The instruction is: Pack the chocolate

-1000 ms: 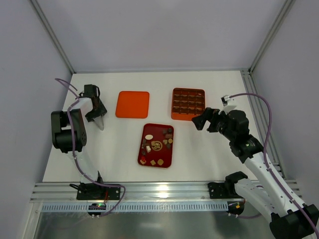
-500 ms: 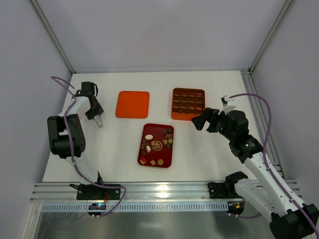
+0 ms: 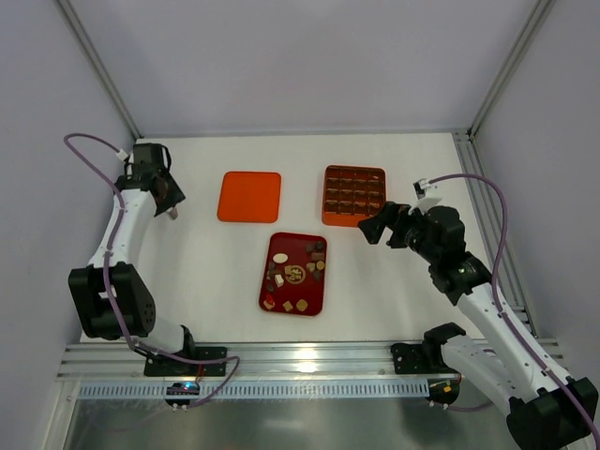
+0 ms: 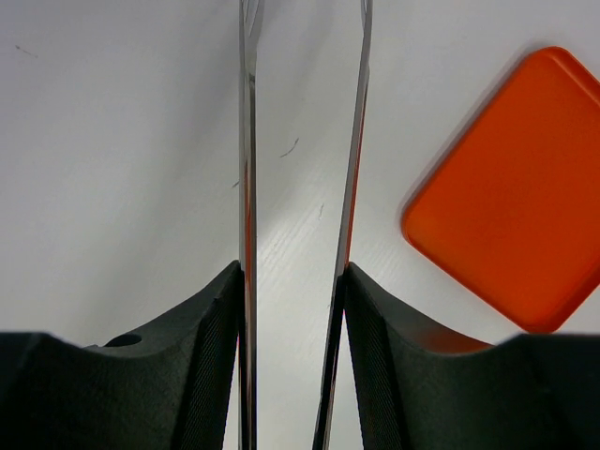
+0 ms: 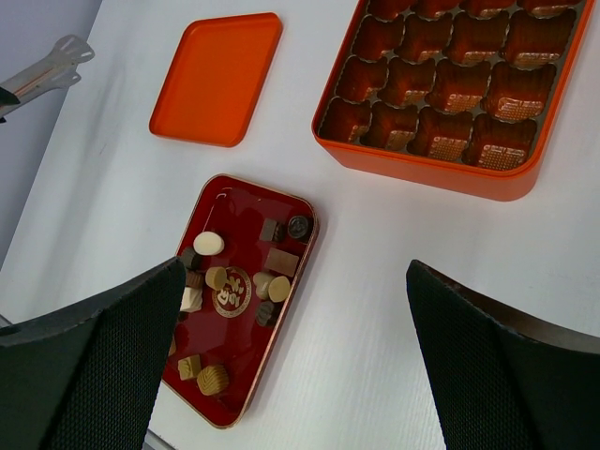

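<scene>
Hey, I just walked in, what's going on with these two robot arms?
It's a chocolate-packing job, and nothing is picked up at this moment. The chocolates lie loose in the red tray, and the visible cells of the orange box look empty. The right hand hovers open near the box. The left hand is far off to the left, beside the orange lid, holding nothing.

Bright, even light; shadows are soft and faint. Between the jaws of the left gripper point(image 4: 304, 19) the table point(image 4: 112, 141) looks washed pale; the jaw bases blur.
</scene>
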`<control>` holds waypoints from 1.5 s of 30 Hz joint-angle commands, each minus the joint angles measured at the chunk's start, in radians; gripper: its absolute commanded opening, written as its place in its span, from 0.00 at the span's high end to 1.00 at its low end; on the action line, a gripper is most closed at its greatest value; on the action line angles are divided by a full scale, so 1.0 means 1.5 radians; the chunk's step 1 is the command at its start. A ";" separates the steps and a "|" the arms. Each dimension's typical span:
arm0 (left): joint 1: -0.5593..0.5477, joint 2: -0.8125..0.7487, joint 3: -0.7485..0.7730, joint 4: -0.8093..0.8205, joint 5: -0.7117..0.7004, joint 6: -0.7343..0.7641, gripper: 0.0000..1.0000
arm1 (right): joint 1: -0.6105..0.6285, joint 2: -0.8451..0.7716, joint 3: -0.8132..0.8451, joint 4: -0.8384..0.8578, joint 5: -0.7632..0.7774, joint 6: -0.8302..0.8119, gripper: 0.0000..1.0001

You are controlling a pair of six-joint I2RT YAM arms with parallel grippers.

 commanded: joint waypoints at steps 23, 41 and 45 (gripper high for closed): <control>-0.317 -0.317 -0.049 -0.216 0.030 -0.012 0.57 | -0.002 0.028 0.012 0.025 0.003 -0.001 0.00; -0.644 -0.379 -0.102 -0.314 0.029 -0.103 0.59 | -0.001 0.011 0.007 0.004 0.027 0.002 0.00; -0.671 -0.398 -0.123 -0.325 0.044 -0.117 0.60 | -0.001 0.006 0.000 0.001 0.028 0.004 0.00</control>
